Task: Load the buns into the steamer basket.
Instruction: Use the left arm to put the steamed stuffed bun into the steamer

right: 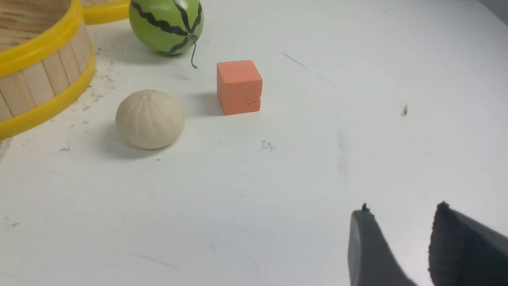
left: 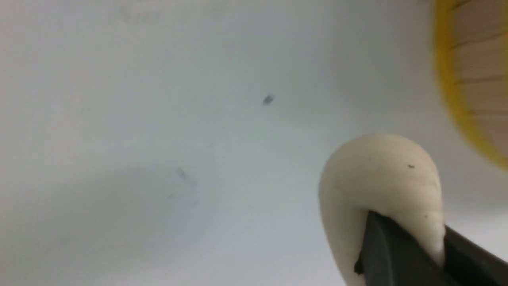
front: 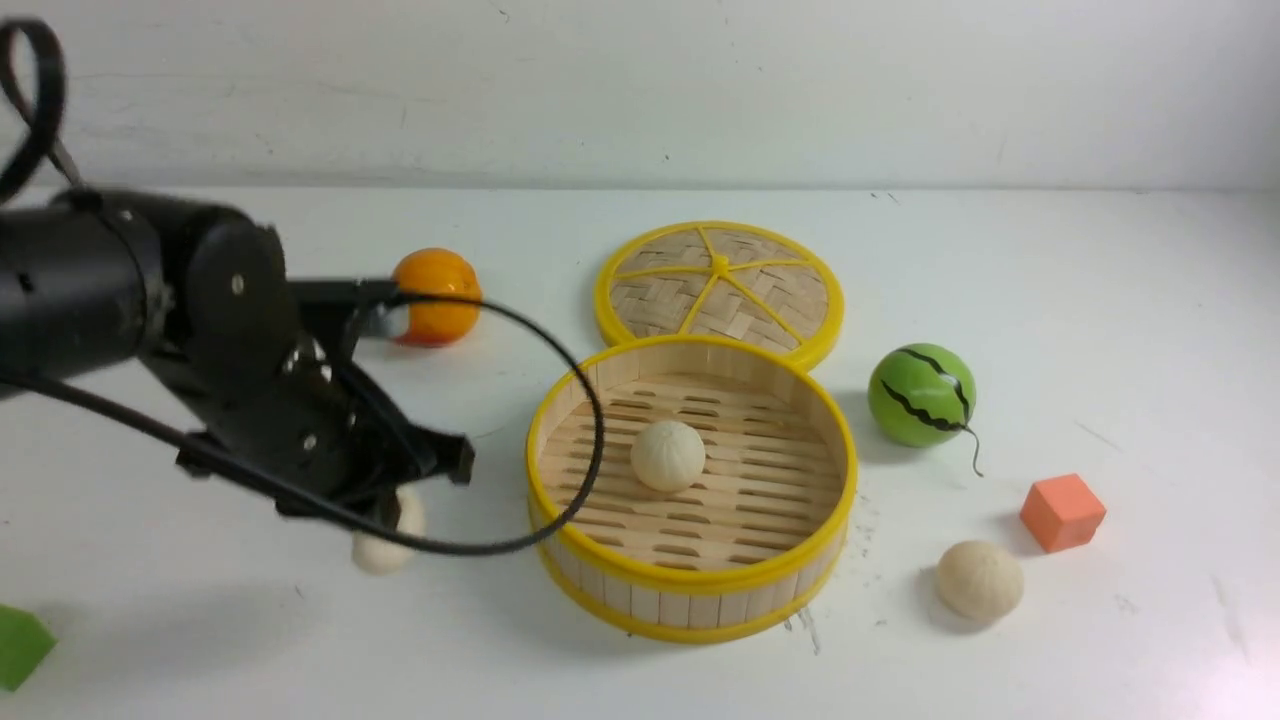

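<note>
Left gripper [front: 395, 520]: clamped on cream pleated round bun [front: 378, 552], just left of yellow-rimmed wooden-slat steamer basket [front: 690, 595].
Right gripper [right: 403, 209]: parted, empty.

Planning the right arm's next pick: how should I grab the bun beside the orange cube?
Probably come straight down and pinch the bun across its widest middle; it sits pleats-up, clear of the cube and basket, so any side is open.

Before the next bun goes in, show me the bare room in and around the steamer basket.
Bare: the steamer basket floor around the centre bun; the table at the basket's near side and right of the orange cube. Crowded: watermelon ball, cube and right bun clustered; left gripper gripping the left bun beside the basket.
</note>
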